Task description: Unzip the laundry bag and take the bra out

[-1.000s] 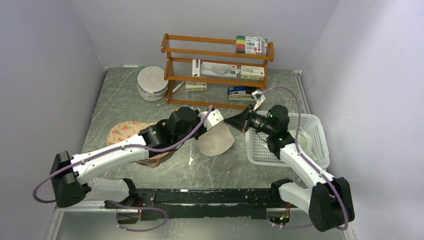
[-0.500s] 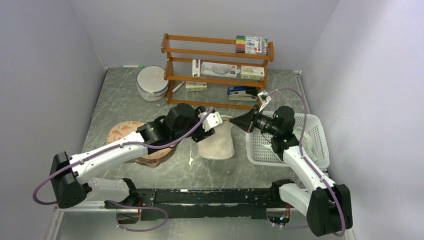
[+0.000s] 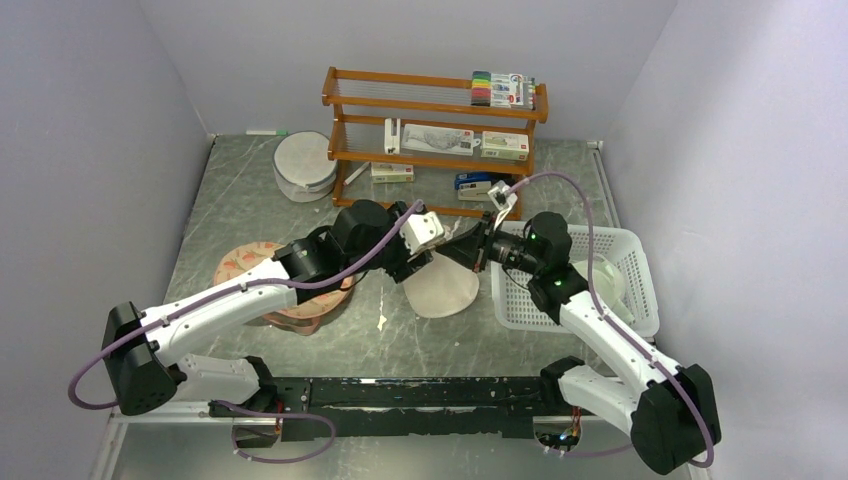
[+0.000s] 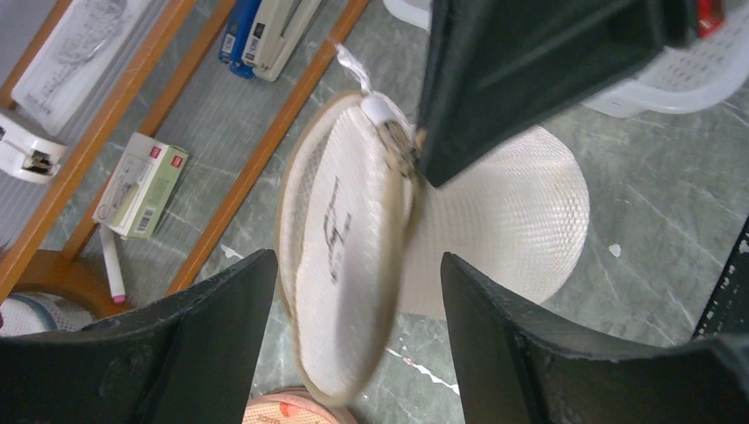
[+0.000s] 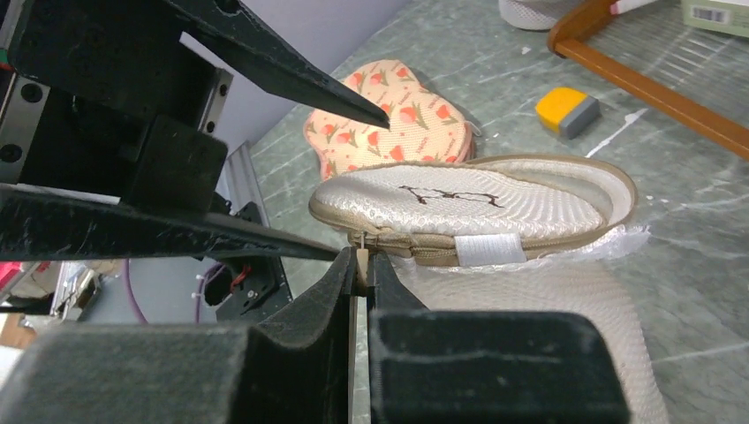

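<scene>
The laundry bag [image 3: 440,288], a cream-white mesh pouch, is lifted at its top edge in the middle of the table. In the left wrist view its flat disc with a dark mark [image 4: 340,265] stands on edge in front of the domed half [image 4: 512,221]. My left gripper [image 4: 355,261] is open, one finger on each side of the disc, without pinching it. My right gripper [image 5: 360,261] is shut on the bag's zipper pull at the tan zip seam; it also shows from above [image 3: 452,250]. The bra is hidden.
A peach carrot-print case [image 3: 262,270] lies under the left arm. Behind stand a wooden shelf rack [image 3: 435,140] with boxes and a stapler, and a second round mesh pouch [image 3: 305,165]. A white plastic basket [image 3: 625,290] sits at the right. An orange-grey block [image 5: 567,110] lies near the rack.
My left gripper has opened and let go of the bag. The right gripper, still shut on the zipper pull, has moved left, and the bag has turned and shifted.
</scene>
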You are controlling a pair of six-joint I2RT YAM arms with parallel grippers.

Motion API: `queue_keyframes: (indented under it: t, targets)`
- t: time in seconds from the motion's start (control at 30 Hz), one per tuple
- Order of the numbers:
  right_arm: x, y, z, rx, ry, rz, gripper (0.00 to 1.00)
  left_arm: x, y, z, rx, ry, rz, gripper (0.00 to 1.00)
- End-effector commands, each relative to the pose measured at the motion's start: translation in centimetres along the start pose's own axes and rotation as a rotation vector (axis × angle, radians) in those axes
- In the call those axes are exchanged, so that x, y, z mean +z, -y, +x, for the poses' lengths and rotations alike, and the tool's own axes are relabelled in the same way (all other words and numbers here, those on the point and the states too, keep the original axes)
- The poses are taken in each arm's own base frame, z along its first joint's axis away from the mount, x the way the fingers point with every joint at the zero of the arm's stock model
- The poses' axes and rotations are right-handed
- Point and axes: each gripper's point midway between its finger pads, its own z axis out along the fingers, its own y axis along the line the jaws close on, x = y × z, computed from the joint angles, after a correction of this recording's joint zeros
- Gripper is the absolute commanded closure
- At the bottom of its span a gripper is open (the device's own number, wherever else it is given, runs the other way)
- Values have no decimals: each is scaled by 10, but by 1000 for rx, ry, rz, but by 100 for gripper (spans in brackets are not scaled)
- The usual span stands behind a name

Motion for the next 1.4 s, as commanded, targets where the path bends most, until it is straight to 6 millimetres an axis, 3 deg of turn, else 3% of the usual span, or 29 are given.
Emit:
queue_keyframes:
  t: [0.0,0.23,0.4,0.7,0.93,1.07,1.23,1.37]
  targets:
    - [8,-14,-18,-53,31,-12,100,-10,-12,-24,-18,85,-45,30]
    - [8,-12,-19,-53,35,10,100,0,-13,-9,0,9,-52,66]
    - [4,-2,-12,-61,22,67,100,0,-15,-9,3,2,-62,92]
    - [-4,34,5,-3,2,204,100,-21,-38,-15,22,33,-182,93]
    - [9,19,-1,4,-14,93,100,-36,-44,-21,67,14,-196,93]
    - [21,11,-3,32,3,27,99,-53,-62,-28,87,30,-284,93]
    - [30,16,-7,84,-2,25,88,-75,-79,-43,105,92,-381,93]
    - [30,17,-6,72,-46,43,81,-79,-94,-43,132,10,-443,93]
